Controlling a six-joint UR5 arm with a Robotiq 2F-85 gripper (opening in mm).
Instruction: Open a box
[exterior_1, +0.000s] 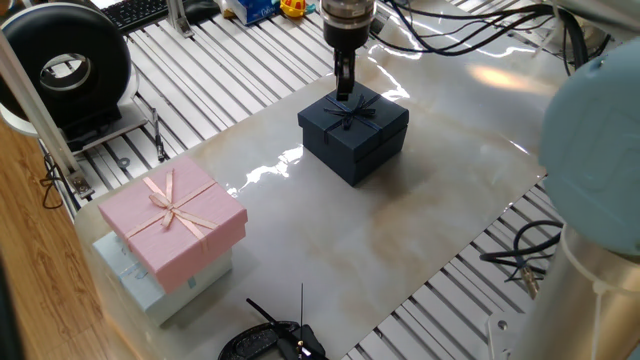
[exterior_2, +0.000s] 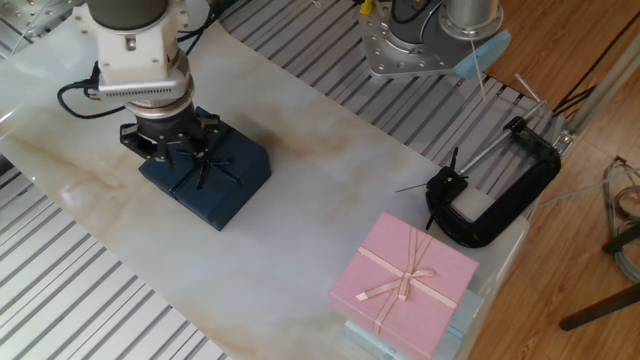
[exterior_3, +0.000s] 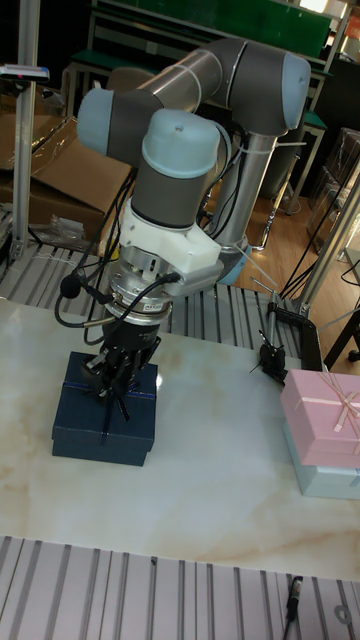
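Observation:
The box (exterior_1: 353, 133) is a dark navy cube with its lid on and a matching bow on top; it stands on the pale mat. It also shows in the other fixed view (exterior_2: 215, 180) and the tall view (exterior_3: 105, 425). My gripper (exterior_1: 343, 88) points straight down over the lid's far edge, just beside the bow. Seen from above, the gripper (exterior_2: 165, 150) covers the box's left top corner with its fingers spread, so it looks open. In the tall view the gripper (exterior_3: 115, 375) hangs right at the lid, holding nothing.
A pink box (exterior_1: 172, 220) with a pink bow sits on a pale mint-white box (exterior_1: 135, 280) at the mat's near left. A black clamp (exterior_2: 495, 195) lies by the mat's edge. A black ring-shaped device (exterior_1: 65, 70) and a keyboard (exterior_1: 140, 10) stand beyond.

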